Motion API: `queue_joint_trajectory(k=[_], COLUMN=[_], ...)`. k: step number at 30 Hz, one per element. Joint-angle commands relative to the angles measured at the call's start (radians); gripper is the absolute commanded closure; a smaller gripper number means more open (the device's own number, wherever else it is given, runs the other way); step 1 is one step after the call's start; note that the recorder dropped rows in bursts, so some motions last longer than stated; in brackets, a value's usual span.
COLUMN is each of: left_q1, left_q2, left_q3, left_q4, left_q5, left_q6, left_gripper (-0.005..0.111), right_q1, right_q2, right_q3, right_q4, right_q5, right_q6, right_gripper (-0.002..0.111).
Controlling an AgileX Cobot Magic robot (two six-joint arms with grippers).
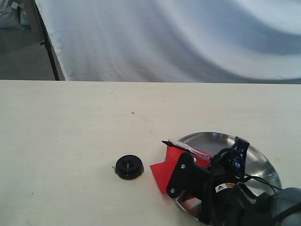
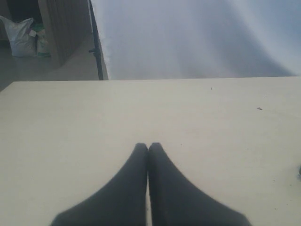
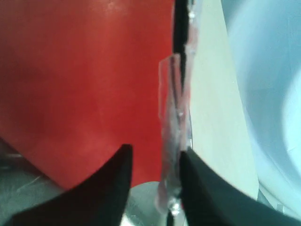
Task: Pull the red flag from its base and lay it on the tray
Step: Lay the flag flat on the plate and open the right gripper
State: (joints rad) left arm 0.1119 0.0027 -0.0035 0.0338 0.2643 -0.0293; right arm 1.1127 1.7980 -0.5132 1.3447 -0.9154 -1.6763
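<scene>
The red flag (image 1: 161, 171) lies tilted across the near-left rim of the shiny steel tray (image 1: 263, 162), with its black pole (image 1: 167, 142) pointing left. My right gripper (image 1: 181, 175) is low over it. In the right wrist view the jaws (image 3: 154, 149) stand apart around the taped pole (image 3: 175, 117). The tape rests against one finger (image 3: 197, 188), and the other finger is clear of it on the red cloth (image 3: 84, 84). The black round base (image 1: 129, 166) sits alone on the table, left of the flag. My left gripper (image 2: 148, 146) is shut on nothing, above bare table.
A pale wooden table (image 1: 70, 132) runs back to a white cloth backdrop (image 1: 178, 37). A dark stand leg (image 1: 49, 47) rises at the far left behind the table edge. Cables and the right arm's body (image 1: 244, 197) cover the tray's near side.
</scene>
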Motion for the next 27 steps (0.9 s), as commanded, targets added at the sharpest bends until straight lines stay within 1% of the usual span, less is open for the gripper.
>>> queue_joint_trajectory(k=[1,2,4,14,16,18,21,24,27], left_q1=[-0.006,-0.006,-0.006,-0.006,-0.006,-0.006,-0.006,-0.006,-0.006], left_q2=[-0.003,-0.003,-0.003,-0.003,-0.003,-0.003,-0.003,-0.003,-0.003], left_q3=[0.003,0.003,0.003,0.003,0.003,0.003,0.003,0.003,0.003], left_q4=[-0.006,-0.006,-0.006,-0.006,-0.006,-0.006,-0.006,-0.006,-0.006], left_q5=[-0.005,-0.005,-0.005,-0.005,-0.005,-0.005,-0.005,-0.005,-0.005], left_q6=[-0.001,-0.001,-0.001,-0.001,-0.001,-0.001,-0.001,-0.001,-0.001], left_gripper=[0.107,0.107,0.107,0.107,0.107,0.107,0.107,0.107,0.107], right_q1=[-0.007,-0.007,-0.007,-0.007,-0.007,-0.005,-0.005,-0.005,-0.005], right_q2=[0.001,0.001,0.001,0.001,0.001,0.001,-0.001,-0.010,-0.034], right_q3=[0.003,0.003,0.003,0.003,0.003,0.003,0.003,0.003,0.003], right_q4=[-0.030,-0.035,-0.037,-0.040,-0.046,-0.051,-0.072,-0.107,-0.159], right_q5=[-0.038,-0.057,-0.088,-0.049,-0.049,-0.064,-0.076,-0.078,-0.083], right_q6=[0.041,0.067,0.095,0.105,0.119,0.147,0.204,0.284,0.382], right_gripper=[0.038,0.030,0.025,0.026,0.028,0.036,0.054,0.075,0.099])
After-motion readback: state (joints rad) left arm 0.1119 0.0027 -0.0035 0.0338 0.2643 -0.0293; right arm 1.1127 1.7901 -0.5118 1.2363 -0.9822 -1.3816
